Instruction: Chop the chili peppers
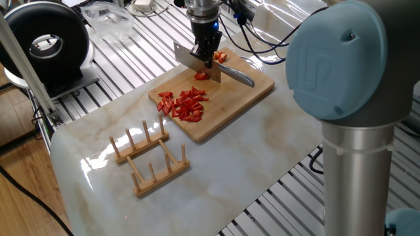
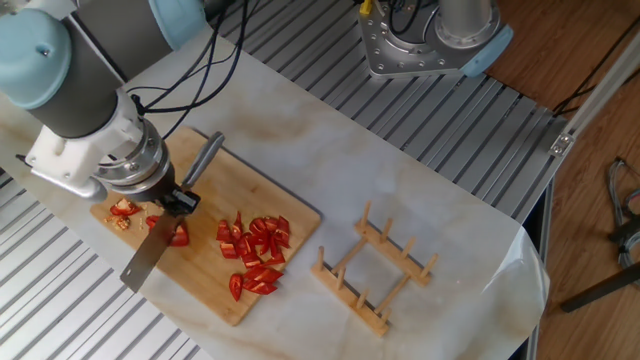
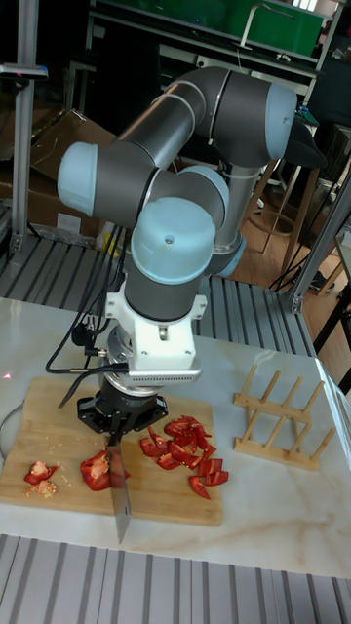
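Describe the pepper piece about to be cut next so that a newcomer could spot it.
On the wooden cutting board, find the knife held by the gripper. The chili piece lies beside the blade, alone, larger than the chopped bits heaped further along.

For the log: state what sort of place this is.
Likely a robotics lab rather than a kitchen: an industrial arm chops chili peppers on a cutting board, among loose cables and metal racking.

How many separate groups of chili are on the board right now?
3: a chopped pile toward the rack, one chunk under the knife, scraps at the far end. The tool may hide more.
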`<state>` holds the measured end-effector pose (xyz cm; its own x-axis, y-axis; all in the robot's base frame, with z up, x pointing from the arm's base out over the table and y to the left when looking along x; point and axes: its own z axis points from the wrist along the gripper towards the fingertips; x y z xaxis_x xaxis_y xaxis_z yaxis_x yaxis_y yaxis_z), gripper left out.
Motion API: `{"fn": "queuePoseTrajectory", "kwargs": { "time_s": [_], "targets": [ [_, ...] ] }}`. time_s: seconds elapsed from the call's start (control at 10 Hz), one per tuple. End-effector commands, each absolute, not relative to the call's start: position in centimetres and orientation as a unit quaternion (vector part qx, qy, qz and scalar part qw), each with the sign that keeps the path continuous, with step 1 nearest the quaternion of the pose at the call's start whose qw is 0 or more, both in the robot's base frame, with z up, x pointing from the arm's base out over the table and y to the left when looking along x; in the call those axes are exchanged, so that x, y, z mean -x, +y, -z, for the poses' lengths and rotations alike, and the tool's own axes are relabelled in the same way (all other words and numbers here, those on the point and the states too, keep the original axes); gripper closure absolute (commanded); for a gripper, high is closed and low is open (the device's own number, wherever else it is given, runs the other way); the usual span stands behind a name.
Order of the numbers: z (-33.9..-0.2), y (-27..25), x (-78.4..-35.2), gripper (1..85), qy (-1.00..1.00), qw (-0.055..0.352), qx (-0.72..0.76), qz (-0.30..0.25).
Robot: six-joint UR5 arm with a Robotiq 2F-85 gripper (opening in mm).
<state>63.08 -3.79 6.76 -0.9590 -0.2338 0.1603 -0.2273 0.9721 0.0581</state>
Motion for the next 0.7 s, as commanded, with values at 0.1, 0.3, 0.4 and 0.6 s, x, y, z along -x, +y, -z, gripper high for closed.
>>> {"fn": "queuePoseTrajectory", "kwargs": {
  "time_s": [0.1, 0.3, 0.4, 0.6],
  "targets": [
    [-6.4, -3.1, -62.7, 84.3, -0.991, 0.058, -0.103, 0.063],
    [-6.5, -3.3, -62.8, 84.3, -0.991, 0.045, -0.105, 0.062],
    [-6.8, -3.3, -62.7, 84.3, -0.992, 0.041, -0.104, 0.062],
    [-7.6, -2.4, -63.1, 84.3, -0.993, 0.033, -0.09, 0.062]
  ]
}}
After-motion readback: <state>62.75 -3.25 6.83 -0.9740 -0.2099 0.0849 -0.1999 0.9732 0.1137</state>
